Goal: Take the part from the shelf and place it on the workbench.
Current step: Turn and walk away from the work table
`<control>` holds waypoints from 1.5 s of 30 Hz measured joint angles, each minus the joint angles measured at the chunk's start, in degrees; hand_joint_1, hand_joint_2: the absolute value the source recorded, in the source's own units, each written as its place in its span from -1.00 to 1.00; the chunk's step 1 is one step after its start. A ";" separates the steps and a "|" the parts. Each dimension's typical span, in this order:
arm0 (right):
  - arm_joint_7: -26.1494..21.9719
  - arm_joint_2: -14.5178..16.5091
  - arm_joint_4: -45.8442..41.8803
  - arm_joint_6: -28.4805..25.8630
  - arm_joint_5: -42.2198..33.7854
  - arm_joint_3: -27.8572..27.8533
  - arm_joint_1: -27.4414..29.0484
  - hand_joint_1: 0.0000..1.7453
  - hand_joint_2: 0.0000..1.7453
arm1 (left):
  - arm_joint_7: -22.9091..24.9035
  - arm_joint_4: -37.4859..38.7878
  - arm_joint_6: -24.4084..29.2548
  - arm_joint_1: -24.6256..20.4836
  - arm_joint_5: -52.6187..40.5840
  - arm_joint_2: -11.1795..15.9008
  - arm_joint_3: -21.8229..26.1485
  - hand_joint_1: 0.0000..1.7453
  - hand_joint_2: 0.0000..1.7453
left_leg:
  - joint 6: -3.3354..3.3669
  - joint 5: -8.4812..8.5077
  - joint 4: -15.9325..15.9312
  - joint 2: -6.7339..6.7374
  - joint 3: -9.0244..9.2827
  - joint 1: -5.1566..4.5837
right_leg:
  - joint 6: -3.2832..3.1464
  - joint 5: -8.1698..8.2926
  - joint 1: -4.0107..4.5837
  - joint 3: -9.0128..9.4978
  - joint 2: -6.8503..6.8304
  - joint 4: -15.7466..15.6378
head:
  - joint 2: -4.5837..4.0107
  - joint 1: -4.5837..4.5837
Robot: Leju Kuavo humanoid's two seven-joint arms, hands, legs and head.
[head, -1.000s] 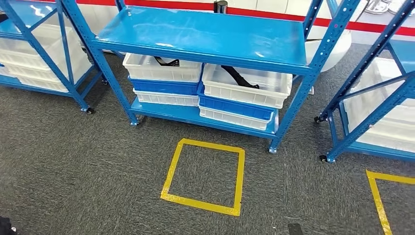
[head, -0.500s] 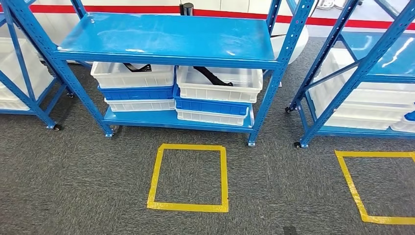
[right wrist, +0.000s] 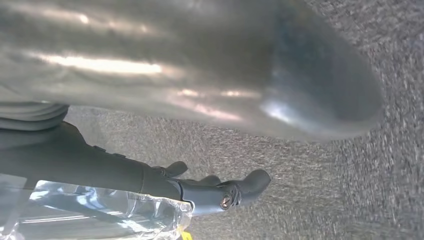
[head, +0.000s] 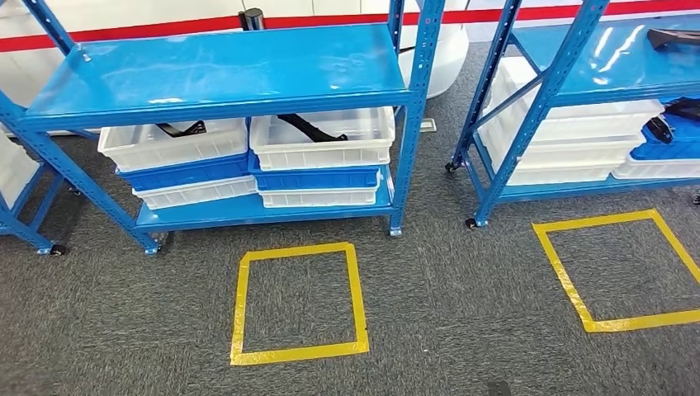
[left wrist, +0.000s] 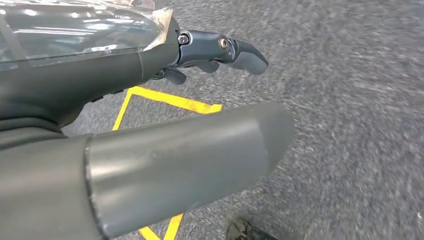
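Two yellow tape squares (head: 299, 304) (head: 623, 268) mark the grey carpet (head: 454, 313).

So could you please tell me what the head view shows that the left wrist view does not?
Head view alone: three blue shelf racks, white and blue bins holding black parts, and a second yellow tape square. Left wrist view alone: the left robot hand, its fingers apart and holding nothing, above the floor. Both: grey carpet and yellow floor tape.

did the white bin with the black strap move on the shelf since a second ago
No. The white bin sits in the same spot against the shelf post; the whole view shifted, so the camera moved.
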 joint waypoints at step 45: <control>-0.15 -0.07 0.20 0.31 1.58 -0.07 0.50 -1.00 -1.00 | -0.84 -0.02 1.02 0.38 2.17 0.05 0.53 -1.00 -1.00 | -0.73 1.95 -3.66 -2.12 3.14 1.40 | 1.93 -1.57 -1.34 -0.03 1.91 1.58 | 0.01 0.15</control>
